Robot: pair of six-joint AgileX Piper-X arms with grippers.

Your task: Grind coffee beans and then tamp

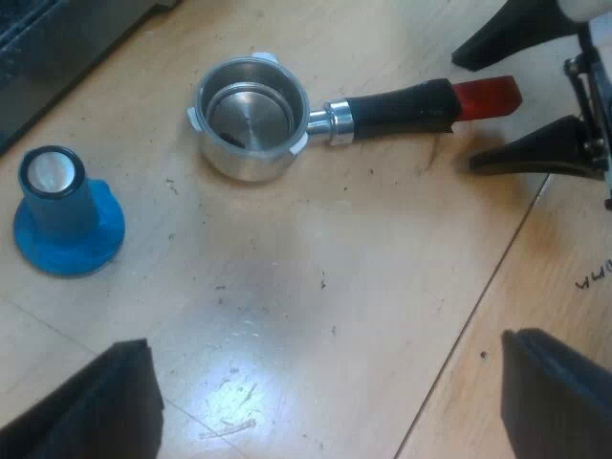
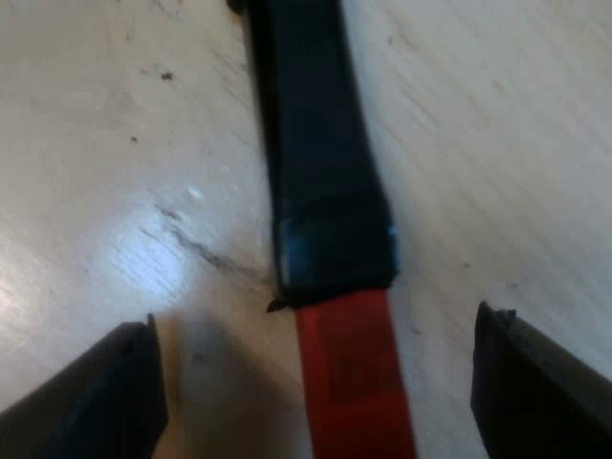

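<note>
The metal holder (image 1: 251,117) lies flat on the wooden table, its basket empty and its dark handle (image 1: 392,107) ending in red (image 1: 488,96). A blue tamper (image 1: 67,215) stands upright a short way from the basket. My right gripper (image 1: 466,115) is open, one finger on each side of the red end without touching it. In the right wrist view the black handle (image 2: 320,143) and red end (image 2: 354,373) run between my right gripper's (image 2: 320,397) spread fingers. My left gripper (image 1: 325,411) hangs open above bare table, apart from the holder and tamper.
A dark edge of some appliance (image 1: 57,48) borders the table beyond the tamper. A seam in the wooden tabletop (image 1: 478,296) runs close to the handle's red end. Small dark specks lie scattered on the wood.
</note>
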